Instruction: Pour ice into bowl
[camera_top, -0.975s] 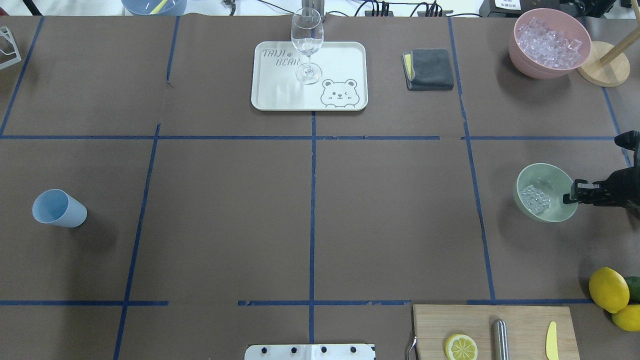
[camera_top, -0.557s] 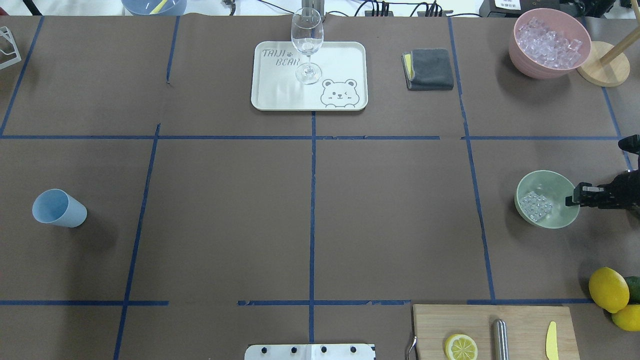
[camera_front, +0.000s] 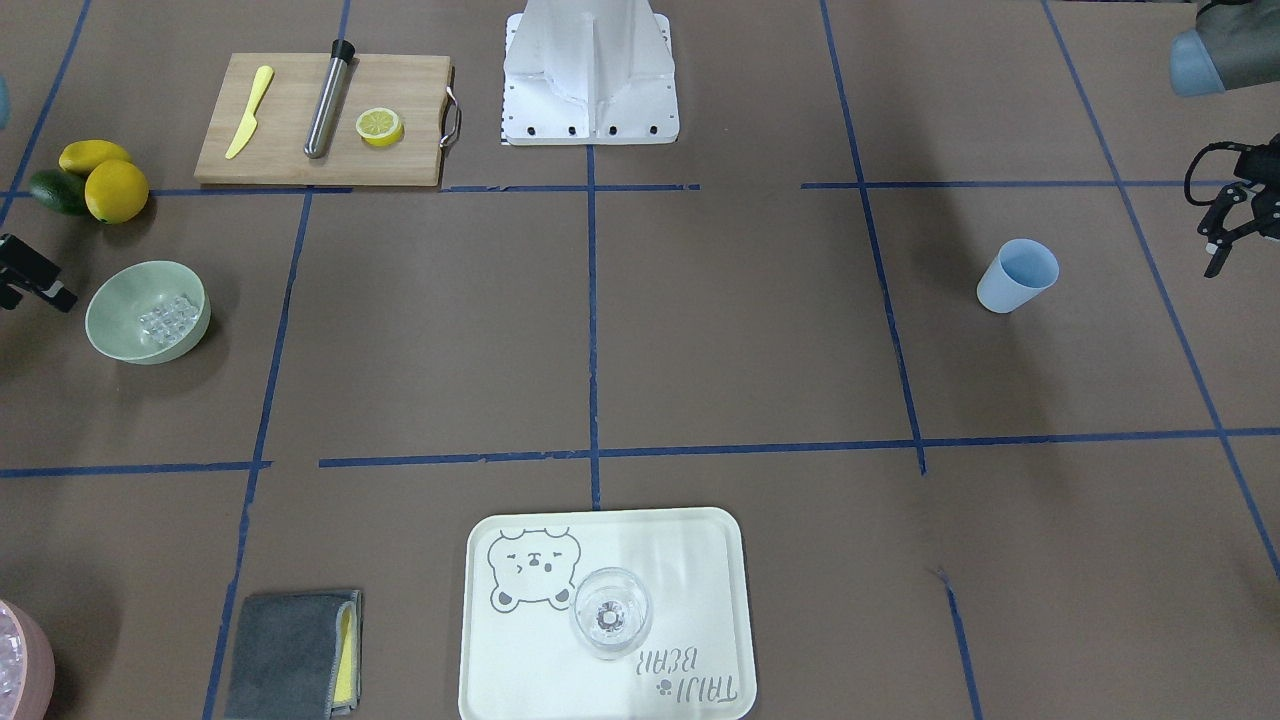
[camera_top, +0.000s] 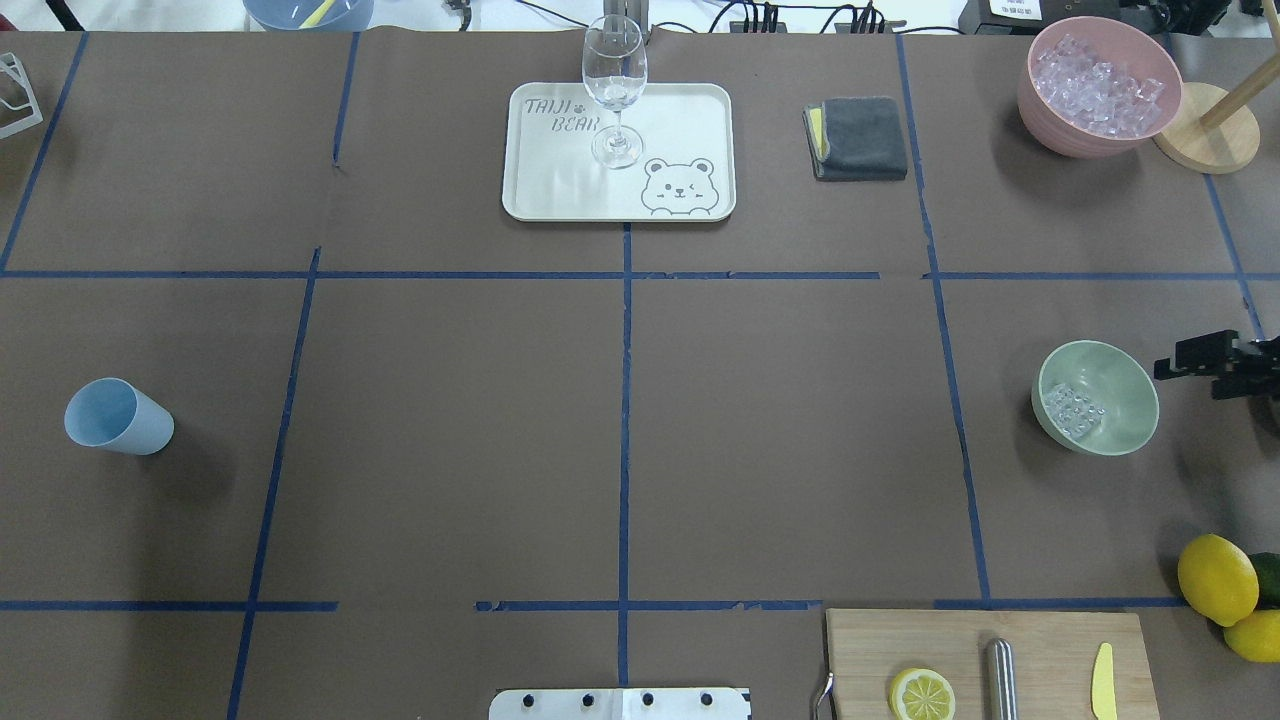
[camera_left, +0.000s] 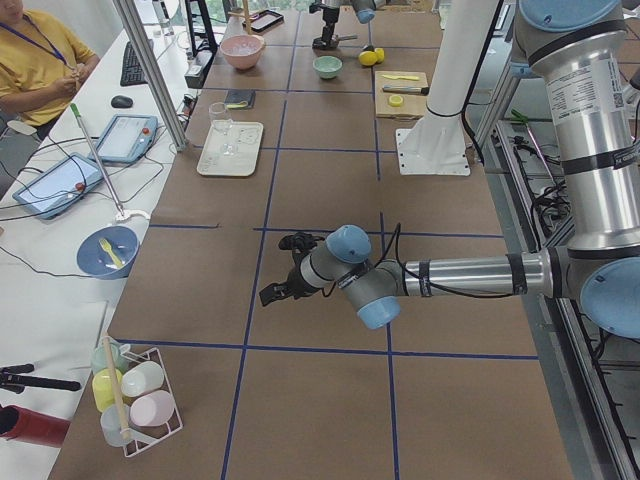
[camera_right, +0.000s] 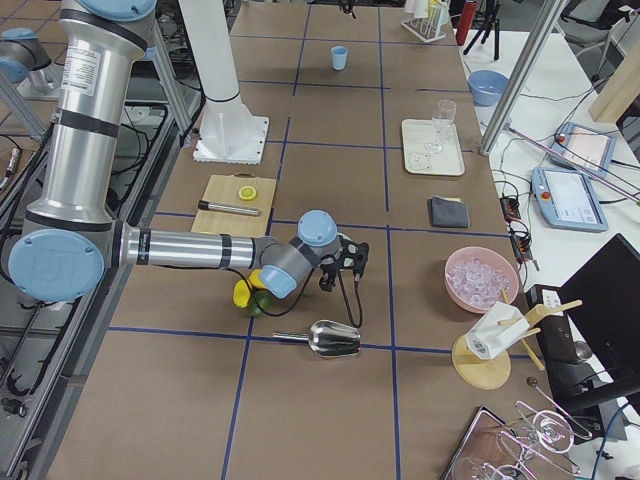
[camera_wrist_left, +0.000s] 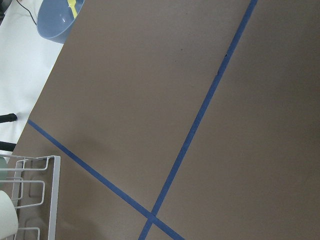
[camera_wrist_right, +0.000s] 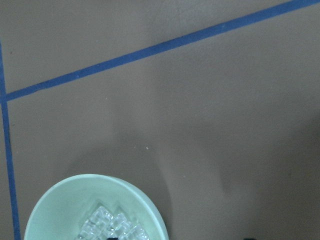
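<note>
Sage-green bowl (camera_top: 1130, 400) stands upright on the brown tabletop (camera_top: 450, 430) at the robot's R side. A small cluster of clear ice (camera_top: 1074, 410) is pooled in its bottom, on the side away from the R hand (camera_top: 1188, 368). Bowl is matte & smooth-walled, well under half full. R hand hangs just beside the rim, not touching, fingers spread & holding nothing; its wrist cam looks down on the rim w/ cubes glinting inside. L hand (camera_front: 1225, 235) hovers over the tabletop's L end, past the blue cup (camera_top: 118, 417); its fingers are wide apart

Blue tape lines (camera_top: 625, 400) split the tabletop into a grid. At the far edge: a pink tub (camera_top: 1045, 115) heaped w/ more ice, a folded grey cloth (camera_top: 860, 138), a bear-print tray (camera_top: 690, 120) carrying a stemmed glass (camera_top: 614, 70). Near the robot: a wooden board (camera_top: 1050, 650) w/ lemon half (camera_top: 922, 694), metal rod (camera_top: 1000, 680) & yellow knife (camera_top: 1102, 680), whole lemons (camera_top: 1216, 579) beside it. A metal scoop (camera_right: 335, 340) lies at the R end. Beyond the far edge is a white desk (camera_left: 60, 250) w/ tablets (camera_left: 125, 137), where a person (camera_left: 30, 60) in yellow sits
</note>
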